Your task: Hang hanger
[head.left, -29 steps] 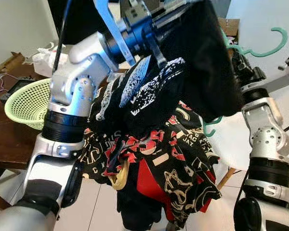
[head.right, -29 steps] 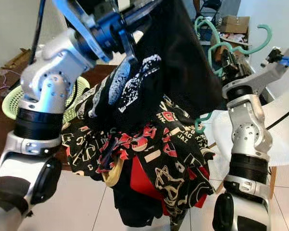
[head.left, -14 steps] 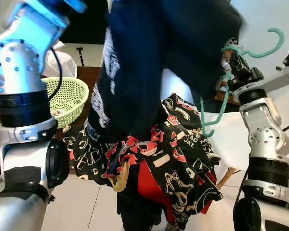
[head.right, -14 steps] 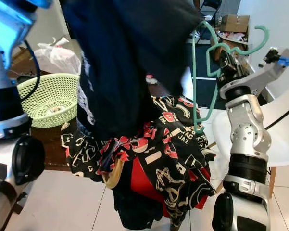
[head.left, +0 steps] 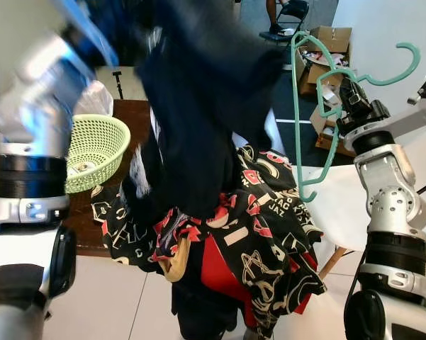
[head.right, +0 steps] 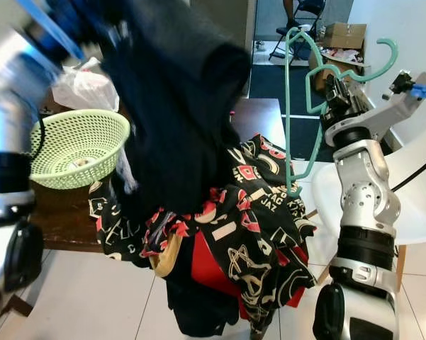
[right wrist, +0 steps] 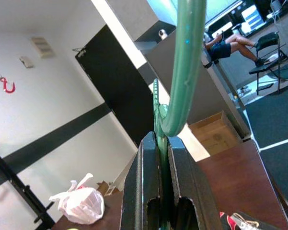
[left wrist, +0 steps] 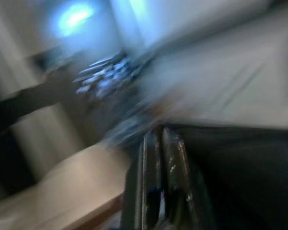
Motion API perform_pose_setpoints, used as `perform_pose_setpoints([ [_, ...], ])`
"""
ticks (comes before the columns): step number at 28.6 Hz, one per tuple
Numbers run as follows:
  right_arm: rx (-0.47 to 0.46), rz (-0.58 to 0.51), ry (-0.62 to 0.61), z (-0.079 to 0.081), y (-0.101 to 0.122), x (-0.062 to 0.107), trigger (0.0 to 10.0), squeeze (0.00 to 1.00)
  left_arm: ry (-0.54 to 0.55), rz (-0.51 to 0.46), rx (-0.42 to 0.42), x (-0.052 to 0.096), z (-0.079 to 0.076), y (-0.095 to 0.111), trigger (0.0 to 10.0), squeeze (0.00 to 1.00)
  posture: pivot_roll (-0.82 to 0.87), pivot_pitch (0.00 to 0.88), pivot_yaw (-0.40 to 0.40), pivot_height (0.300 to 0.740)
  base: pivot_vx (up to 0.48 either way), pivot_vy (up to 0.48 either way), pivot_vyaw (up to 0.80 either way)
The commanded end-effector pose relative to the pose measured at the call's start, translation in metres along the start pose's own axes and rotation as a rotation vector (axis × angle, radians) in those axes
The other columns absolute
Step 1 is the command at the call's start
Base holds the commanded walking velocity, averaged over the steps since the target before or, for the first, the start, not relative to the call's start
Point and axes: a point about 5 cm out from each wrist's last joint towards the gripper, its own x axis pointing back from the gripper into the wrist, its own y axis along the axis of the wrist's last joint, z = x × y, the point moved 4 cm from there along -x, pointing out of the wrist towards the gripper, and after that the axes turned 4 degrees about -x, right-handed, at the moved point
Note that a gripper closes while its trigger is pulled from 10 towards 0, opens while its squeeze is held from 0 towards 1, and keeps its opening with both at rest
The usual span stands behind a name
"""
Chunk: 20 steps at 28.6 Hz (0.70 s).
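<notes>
My right gripper (head.left: 339, 93) is raised at the right and shut on a teal plastic hanger (head.left: 296, 113), clamping it near its neck (right wrist: 161, 129). The hook (head.left: 410, 51) points up and to the right, and the empty frame hangs down to the left. My left arm (head.left: 35, 113) is lifted high at the left and blurred by motion. Its gripper (left wrist: 157, 139) looks shut on a dark shirt (head.left: 198, 106) that swings above a pile of black and red patterned clothes (head.left: 255, 227).
A green mesh basket (head.left: 92, 145) sits on a brown table (head.left: 131, 113), with a white plastic bag (head.right: 85, 85) behind it. A white chair (head.left: 344, 205) stands by my right arm. Cardboard boxes (head.left: 326, 39) and a black chair (head.left: 287, 14) are farther back.
My left arm has swung the dark shirt to the left, uncovering the hanger's frame and the room behind. The right arm and hanger have stayed in place.
</notes>
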Motion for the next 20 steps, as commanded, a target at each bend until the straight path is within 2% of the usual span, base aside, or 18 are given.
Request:
perform_pose_setpoints([
  [1,0.012,0.004,0.005,0.002,0.000,-0.002,10.0,0.00,0.111,0.135,-0.342,0.011,0.017,-0.033,0.0,0.00,0.01,0.027,-0.014,0.740,0.000,0.000,0.00],
  [2,0.012,0.004,0.005,0.002,0.000,-0.002,10.0,0.00,0.111,0.135,-0.342,0.011,0.017,-0.033,0.0,0.00,0.01,0.027,-0.014,0.740,0.000,0.000,0.00],
  [3,0.014,0.000,0.004,0.002,0.002,-0.002,10.0,0.00,0.142,0.153,-0.410,0.013,0.022,-0.038,0.0,0.00,0.00,0.030,-0.009,0.740,0.000,0.000,0.00],
  [6,0.016,-0.005,0.002,0.001,0.003,-0.001,10.0,0.00,0.151,0.150,-0.444,0.010,0.022,-0.037,0.0,0.00,0.00,0.029,-0.008,0.740,0.000,0.000,0.00],
  [7,0.018,-0.007,-0.001,0.001,0.004,0.000,10.0,0.00,0.146,0.137,-0.491,0.005,0.016,-0.034,0.0,0.00,0.00,0.029,-0.007,0.740,0.000,0.000,0.00],
  [9,0.022,-0.006,-0.006,0.000,0.003,0.001,10.0,0.00,0.093,0.089,-0.497,-0.007,-0.006,-0.029,0.0,0.00,0.00,0.029,-0.008,0.740,0.000,0.000,0.00],
  [10,0.025,-0.008,-0.008,0.000,0.004,0.001,10.0,0.00,0.035,0.004,-0.446,-0.016,-0.031,-0.024,0.0,0.00,0.00,0.029,-0.008,0.740,0.000,0.000,0.00],
  [11,0.025,-0.008,-0.008,0.000,0.004,0.001,10.0,0.00,0.035,0.004,-0.446,-0.016,-0.031,-0.024,0.0,0.00,0.00,0.029,-0.008,0.740,0.000,0.000,0.00],
  [14,0.029,-0.012,-0.008,0.000,0.006,0.000,10.0,0.00,-0.003,-0.072,-0.380,-0.025,-0.062,-0.023,0.0,0.00,-0.01,0.030,-0.008,0.740,0.000,0.000,0.00],
  [15,0.029,-0.012,-0.008,0.000,0.006,0.000,10.0,0.00,-0.003,-0.072,-0.380,-0.025,-0.062,-0.023,0.0,0.00,-0.01,0.030,-0.008,0.740,0.000,0.000,0.00],
  [16,0.032,-0.014,-0.009,-0.001,0.007,0.000,10.0,0.00,-0.007,-0.092,-0.333,-0.028,-0.071,-0.021,0.0,0.00,-0.01,0.030,-0.008,0.740,0.000,0.000,0.00],
  [17,0.034,-0.016,-0.011,-0.002,0.008,0.000,10.0,0.00,-0.016,-0.104,-0.248,-0.031,-0.080,-0.019,0.0,0.00,-0.01,0.030,-0.008,0.740,0.000,0.000,0.00],
  [18,0.035,-0.017,-0.013,-0.002,0.009,0.000,10.0,0.00,-0.018,-0.111,-0.195,-0.033,-0.086,-0.018,1.5,0.00,-0.01,0.030,-0.008,0.740,0.000,0.000,0.00],
  [19,0.036,-0.019,-0.018,-0.003,0.009,0.000,10.0,0.00,-0.031,-0.128,-0.009,-0.039,-0.098,-0.012,3.9,0.00,-0.01,0.030,-0.008,0.740,0.000,0.000,0.00],
  [20,0.036,-0.019,-0.018,-0.003,0.009,0.000,10.0,0.00,-0.031,-0.128,-0.009,-0.039,-0.098,-0.012,3.9,0.00,-0.01,0.030,-0.008,0.740,0.000,0.000,0.00],
])
